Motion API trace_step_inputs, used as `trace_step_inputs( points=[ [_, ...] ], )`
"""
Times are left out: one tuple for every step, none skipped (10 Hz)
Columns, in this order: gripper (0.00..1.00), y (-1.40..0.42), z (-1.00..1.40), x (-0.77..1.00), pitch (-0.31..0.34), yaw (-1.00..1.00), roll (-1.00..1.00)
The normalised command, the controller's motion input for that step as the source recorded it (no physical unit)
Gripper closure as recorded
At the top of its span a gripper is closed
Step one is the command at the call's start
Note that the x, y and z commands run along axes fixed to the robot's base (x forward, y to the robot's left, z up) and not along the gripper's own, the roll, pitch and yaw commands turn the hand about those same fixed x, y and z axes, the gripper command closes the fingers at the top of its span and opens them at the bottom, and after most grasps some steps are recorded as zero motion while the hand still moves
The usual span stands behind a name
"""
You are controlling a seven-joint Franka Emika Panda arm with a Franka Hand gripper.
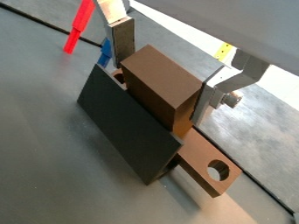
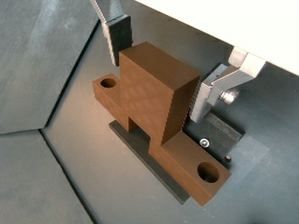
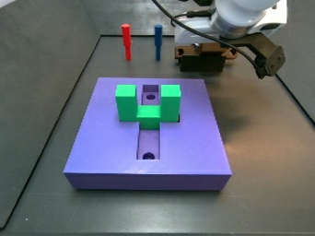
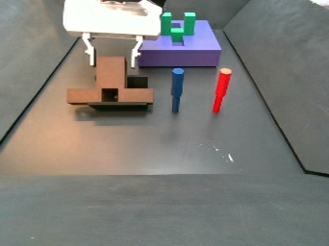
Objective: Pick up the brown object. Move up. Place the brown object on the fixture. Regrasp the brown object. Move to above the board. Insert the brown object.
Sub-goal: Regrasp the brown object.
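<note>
Between the end effector (image 2: pixel 176 70) fingers, the brown object (image 2: pixel 158 96).

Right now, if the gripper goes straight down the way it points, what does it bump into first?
Probably the brown object. The gripper hangs right above its raised block, jaws apart on either side, as it rests on the fixture. How much gap remains is unclear.

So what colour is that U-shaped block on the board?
Green block, clearest in a side view.

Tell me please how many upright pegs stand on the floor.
2. The red peg and the blue peg stand side by side next to the fixture, where the tool hangs. None looks hidden.
</note>
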Motion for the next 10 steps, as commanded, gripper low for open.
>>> trace_step_inputs(
  points=[
    [0.00,0.00,0.00,0.01,0.043,0.00,0.23],
    [0.00,-0.01,-0.01,0.01,0.029,0.00,0.20],
    [0.00,-0.02,0.00,0.01,0.014,0.00,0.17],
    [0.00,-0.03,-0.07,0.00,0.000,0.00,0.20],
    [0.00,-0.03,-0.09,0.00,0.000,0.00,0.22],
    [0.00,-0.04,-0.10,0.00,0.000,0.00,0.26],
    [0.00,-0.03,-0.07,0.00,0.000,0.00,0.23],
    [0.00,-0.01,0.00,0.00,0.023,0.00,0.20],
    [0.00,0.00,0.00,0.00,0.000,0.00,0.00],
    [1.00,0.00,0.00,0.00,0.000,0.00,0.00]
  ],
)
